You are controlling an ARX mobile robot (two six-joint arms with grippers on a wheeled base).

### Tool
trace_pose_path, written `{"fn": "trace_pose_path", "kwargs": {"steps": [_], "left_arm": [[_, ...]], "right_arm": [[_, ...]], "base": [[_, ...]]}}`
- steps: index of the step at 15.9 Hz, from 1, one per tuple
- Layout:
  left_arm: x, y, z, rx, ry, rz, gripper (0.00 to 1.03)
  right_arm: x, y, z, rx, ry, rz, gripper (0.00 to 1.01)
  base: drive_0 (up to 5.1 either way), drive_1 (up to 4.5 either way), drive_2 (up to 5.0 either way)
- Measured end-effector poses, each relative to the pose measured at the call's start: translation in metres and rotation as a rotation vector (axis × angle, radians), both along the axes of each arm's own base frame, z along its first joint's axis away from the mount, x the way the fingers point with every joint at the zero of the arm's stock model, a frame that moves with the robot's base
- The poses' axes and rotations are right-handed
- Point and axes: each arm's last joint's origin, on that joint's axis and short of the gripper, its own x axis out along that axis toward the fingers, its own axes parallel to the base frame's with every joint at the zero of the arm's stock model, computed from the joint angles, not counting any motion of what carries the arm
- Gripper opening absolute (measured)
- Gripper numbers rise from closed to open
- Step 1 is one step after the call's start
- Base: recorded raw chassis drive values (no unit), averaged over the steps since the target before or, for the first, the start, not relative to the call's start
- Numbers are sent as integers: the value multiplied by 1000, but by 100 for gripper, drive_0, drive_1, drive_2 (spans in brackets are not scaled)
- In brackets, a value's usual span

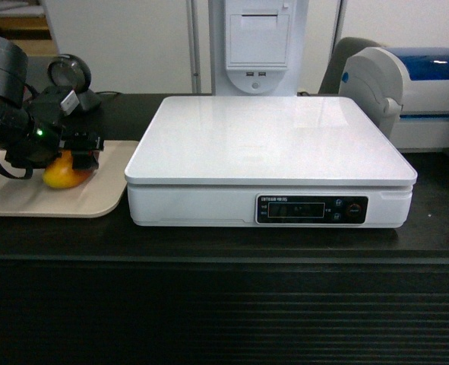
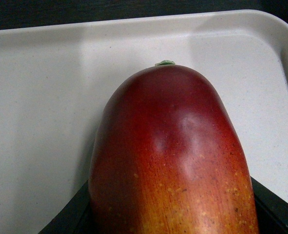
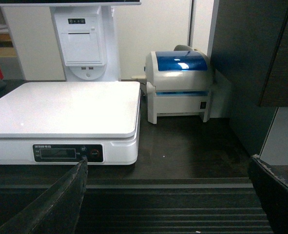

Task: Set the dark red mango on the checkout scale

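One mango in left claw, over beige tray.

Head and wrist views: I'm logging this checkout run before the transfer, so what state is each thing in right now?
dark red mango: on the beige tray, between the left gripper's fingers, not yet on the scale.
beige tray: flat on the checkout, left of the scale.
scale: platter bare; display reading illegible.
left gripper: around the mango; firm grip unclear.
right gripper: open, empty, facing the scale.
printer: lid closed.
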Motion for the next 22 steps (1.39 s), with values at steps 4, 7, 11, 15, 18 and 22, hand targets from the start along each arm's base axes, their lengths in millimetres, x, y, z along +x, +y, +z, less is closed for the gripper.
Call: {"fn": "trace_pose_path", "kwargs": {"steps": [4,7,11,15,18,22], "left_arm": [[-8,0,2,18,-5,-18,62],[-27,-11,31,29,-78,-68,61],[-48,-56,107,21,-289,-211,61],[-43,-112,137,-116,-376,-279,61],[-38,-155,140,-212,-360,-301,61],[-45,-220,133,-286,-313,-390,61]], "right_arm": [[0,0,0,0,0,0,98],[0,0,0,0,0,0,98],[0,0,0,0,0,0,98],[0,0,0,0,0,0,98],[0,0,0,0,0,0,98],[0,0,0,0,0,0,98]], "base": [[0,0,0],[0,0,0],[0,0,0],[0,0,0],[0,0,0],[0,0,0]]}}
